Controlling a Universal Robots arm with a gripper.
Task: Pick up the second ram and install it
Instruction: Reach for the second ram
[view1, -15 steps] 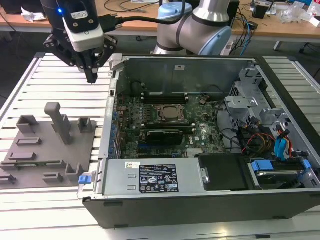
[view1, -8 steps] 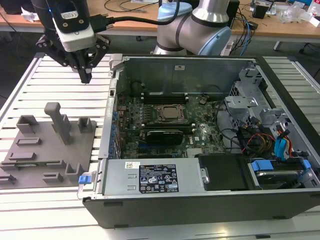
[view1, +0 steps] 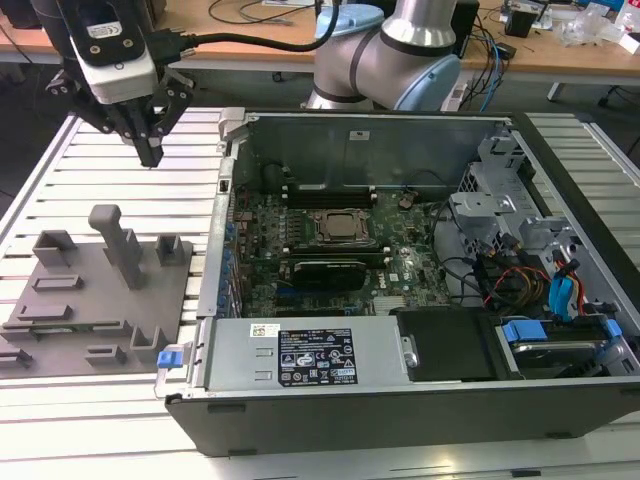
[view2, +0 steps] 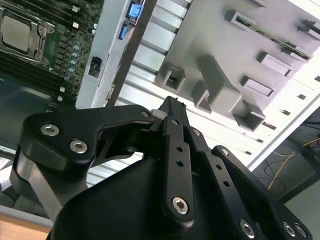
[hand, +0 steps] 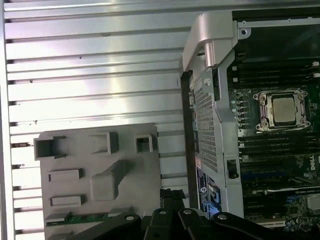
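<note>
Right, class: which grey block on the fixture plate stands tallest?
The upright post in the middle of the fixture plate; it rises above the low slotted blocks around it.

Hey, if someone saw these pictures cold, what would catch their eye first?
The open computer case sits at the exterior view's right, its green motherboard and processor socket laid bare. At that view's left the black gripper hangs shut and empty above the slatted table, near a grey fixture plate; the first wrist view shows a green ram strip in one of its slots.
</note>
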